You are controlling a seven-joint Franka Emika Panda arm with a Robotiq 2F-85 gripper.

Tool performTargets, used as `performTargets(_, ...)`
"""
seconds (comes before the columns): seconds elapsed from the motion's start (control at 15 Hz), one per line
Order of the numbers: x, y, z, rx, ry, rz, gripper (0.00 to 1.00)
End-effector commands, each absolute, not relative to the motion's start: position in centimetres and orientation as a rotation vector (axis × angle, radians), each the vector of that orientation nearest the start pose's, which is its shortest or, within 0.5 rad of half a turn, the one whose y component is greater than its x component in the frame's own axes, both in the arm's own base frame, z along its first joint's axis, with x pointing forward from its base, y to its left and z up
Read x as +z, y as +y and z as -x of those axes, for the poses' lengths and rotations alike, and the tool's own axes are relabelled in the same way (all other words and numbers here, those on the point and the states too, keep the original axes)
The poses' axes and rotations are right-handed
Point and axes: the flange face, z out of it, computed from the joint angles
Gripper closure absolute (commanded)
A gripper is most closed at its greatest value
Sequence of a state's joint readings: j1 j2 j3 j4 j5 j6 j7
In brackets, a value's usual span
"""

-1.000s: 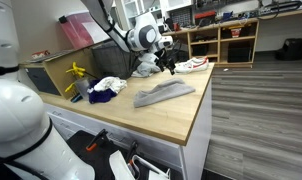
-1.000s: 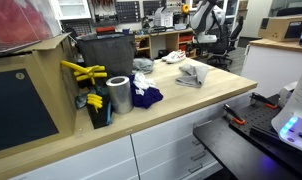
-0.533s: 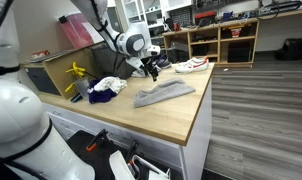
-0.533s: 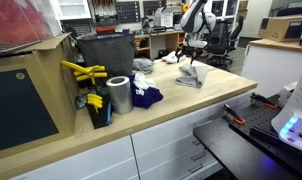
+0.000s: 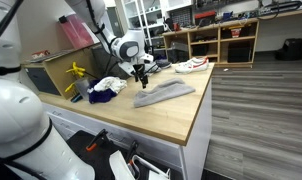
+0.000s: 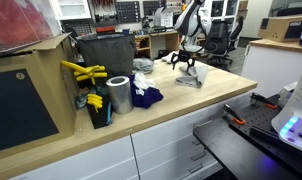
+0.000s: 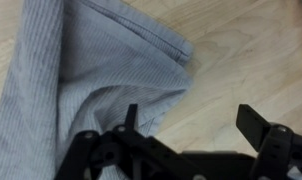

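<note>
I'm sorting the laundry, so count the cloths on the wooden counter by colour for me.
Grey cloth: 2
White cloth: 1
Dark blue cloth: 1
Total: 4

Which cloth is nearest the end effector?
The grey cloth spread alone under the end effector; the white cloth and dark blue cloth lie bunched farther off.
</note>
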State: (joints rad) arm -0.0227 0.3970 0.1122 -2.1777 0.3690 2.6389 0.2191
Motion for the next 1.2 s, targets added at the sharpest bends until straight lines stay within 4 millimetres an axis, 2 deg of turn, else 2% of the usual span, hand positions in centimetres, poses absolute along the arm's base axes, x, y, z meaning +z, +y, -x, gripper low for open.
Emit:
performTargets(0.0,19.9,5.4,-55.8,0.047,0.629,2.821,0.00)
performTargets(0.27,17.7,6.1,-54.9,0.124,0.620,2.835,0.00)
performTargets(0.33,17.3,6.1,-54.7,0.132,0.617,2.842,0.25)
performTargets(0.4,16.9,6.1,-54.7,0.135,0.612,2.847,0.26)
performTargets(0.47,16.7,6.1,-54.7,0.139,0.606,2.854,0.32)
performTargets(1.0,16.7,6.3,-54.4,0.125,0.549,2.893,0.95)
performTargets(1.07,16.7,6.4,-54.4,0.125,0.542,2.896,0.99)
performTargets(1.13,16.8,6.5,-54.3,0.123,0.533,2.899,1.00)
